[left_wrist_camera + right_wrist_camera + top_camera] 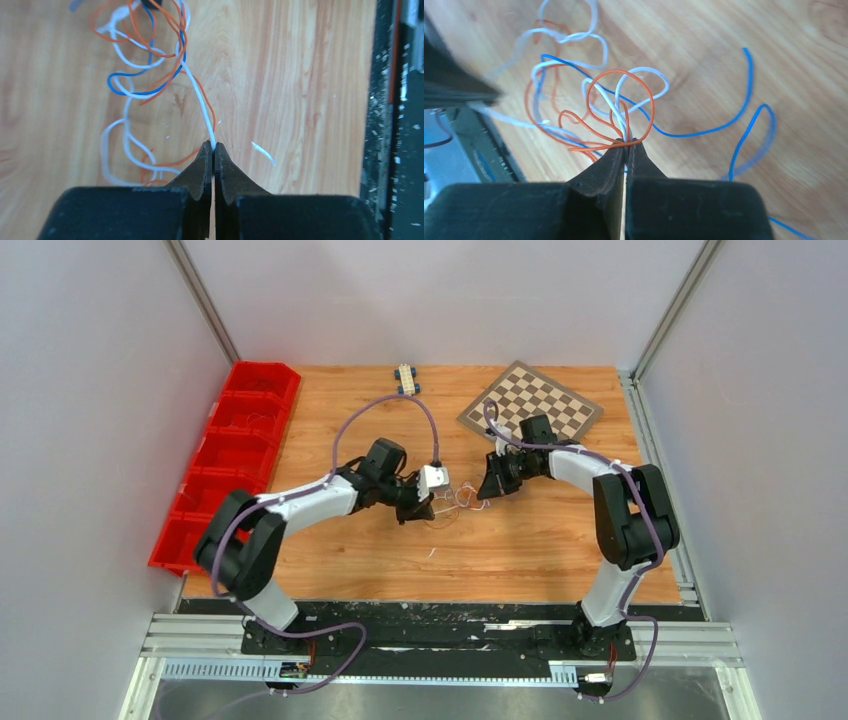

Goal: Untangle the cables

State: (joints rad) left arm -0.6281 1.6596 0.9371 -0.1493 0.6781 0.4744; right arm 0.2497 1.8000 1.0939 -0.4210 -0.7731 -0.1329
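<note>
The cables are a small knot of thin white, orange and blue wires on the wooden table between the two grippers. My left gripper is shut on a white wire at its tips; that wire runs up into the tangle. My right gripper is shut on white and orange wires at its tips, with an orange loop just above. A blue wire trails off to the right on the table.
A row of red bins lines the table's left edge. A checkerboard lies at the back right, and a small toy car at the back middle. A short white scrap lies on the wood. The table's black front rail is near.
</note>
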